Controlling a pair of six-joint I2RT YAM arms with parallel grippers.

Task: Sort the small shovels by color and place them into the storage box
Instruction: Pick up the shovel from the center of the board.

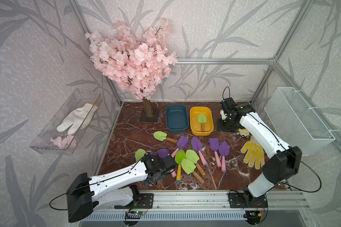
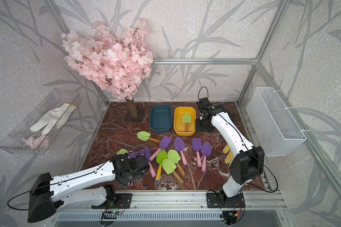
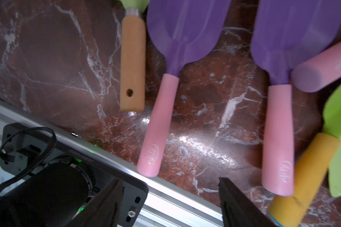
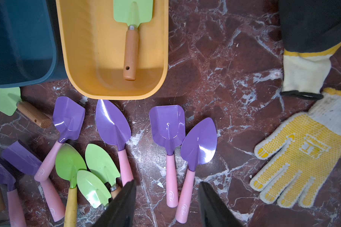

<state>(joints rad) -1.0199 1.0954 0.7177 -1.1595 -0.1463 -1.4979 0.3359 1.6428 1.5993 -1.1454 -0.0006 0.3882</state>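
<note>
— Well, the left gripper (image 3: 169, 180)?
— Jaws apart, empty; two purple shovels (image 3: 159, 121) lie just beyond its tips, near the table's (image 3: 47, 59) front edge.
— The right gripper (image 4: 167, 181)?
— Parted, empty, raised clear of the purple pair (image 4: 166, 127); one green shovel (image 4: 131, 39) is in the yellow box (image 4: 163, 59).

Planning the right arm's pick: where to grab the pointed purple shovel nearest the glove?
Likely best: take the pointed shovel by its pink handle, from above, jaws across it. It lies flat; the blade is wide and thin, the handle round and narrow. The square shovel's handle crowds its end, so grip nearer the blade.
</note>
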